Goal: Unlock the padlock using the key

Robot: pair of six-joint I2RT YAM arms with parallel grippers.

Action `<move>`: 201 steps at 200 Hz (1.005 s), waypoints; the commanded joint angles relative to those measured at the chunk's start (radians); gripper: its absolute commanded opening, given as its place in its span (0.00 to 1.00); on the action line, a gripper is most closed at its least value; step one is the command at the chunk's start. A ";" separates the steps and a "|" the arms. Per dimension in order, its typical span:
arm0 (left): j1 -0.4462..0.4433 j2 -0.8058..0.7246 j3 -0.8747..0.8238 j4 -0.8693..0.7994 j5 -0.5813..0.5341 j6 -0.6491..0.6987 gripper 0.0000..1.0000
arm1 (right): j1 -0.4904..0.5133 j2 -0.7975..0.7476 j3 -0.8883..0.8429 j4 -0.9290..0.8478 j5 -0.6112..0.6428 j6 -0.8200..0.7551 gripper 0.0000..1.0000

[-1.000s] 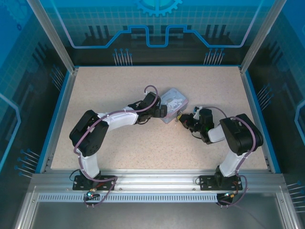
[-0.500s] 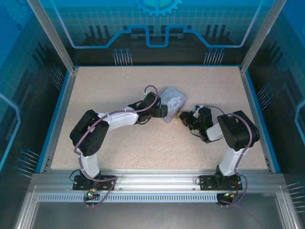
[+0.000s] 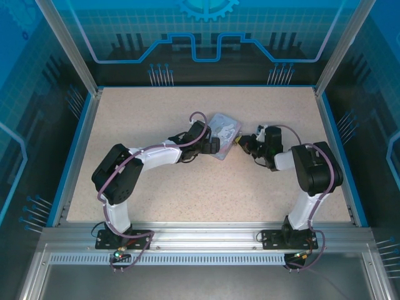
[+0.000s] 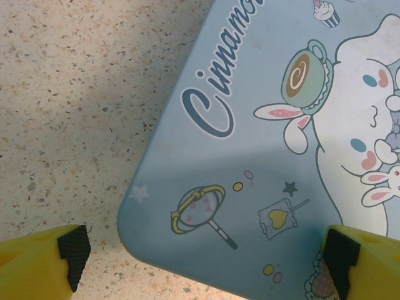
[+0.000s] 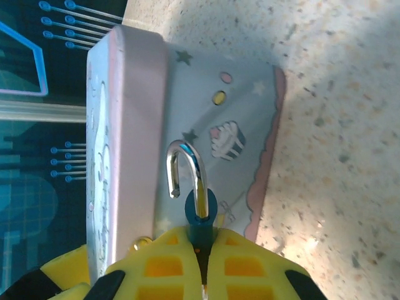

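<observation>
- Two arms are seen bent inward over the speckled table (image 3: 156, 194), their ends meeting at a pale blue tin (image 3: 224, 130) near the table's middle.
- In the left wrist view, the left gripper (image 4: 206, 256) is held spread wide, with nothing clamped.
- One of its black pads (image 4: 70, 249) is seen over bare table, clear of the tin's rounded corner. The other is seen over the printed lid at the opposite edge of the picture.
- The cartoon print and the script lettering on the lid are shown between the two yellow fingers.
- In the right wrist view, the right gripper (image 5: 201, 244) is clenched on the padlock (image 5: 201, 215). The small blue body is pinched between the yellow fingertips.
- The shackle (image 5: 187, 169) is pointed away from the fingers and is seen against the tin's side wall.
- One leg of the shackle is sunk into the blue body. The other end is seen stopping short beside it, apparently free.
- Whether the padlock is touching the tin cannot be told.
</observation>
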 commanded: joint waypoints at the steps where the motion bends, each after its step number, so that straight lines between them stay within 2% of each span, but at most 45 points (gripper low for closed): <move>1: -0.009 0.070 -0.064 -0.228 0.012 0.041 0.97 | -0.030 -0.020 0.032 -0.136 -0.094 -0.115 0.00; 75: -0.005 0.079 -0.032 -0.242 0.012 0.042 0.98 | -0.119 -0.132 -0.064 -0.167 -0.112 -0.126 0.00; 148: 0.010 0.028 0.087 -0.318 0.036 0.052 0.99 | -0.124 -0.355 -0.172 -0.390 -0.121 -0.210 0.00; 173: 0.010 -0.016 0.093 -0.333 0.057 0.039 0.99 | -0.125 -0.416 -0.202 -0.505 -0.111 -0.249 0.00; 201: 0.010 -0.081 0.070 -0.333 0.083 0.016 0.99 | -0.126 -0.434 -0.243 -0.534 -0.114 -0.270 0.00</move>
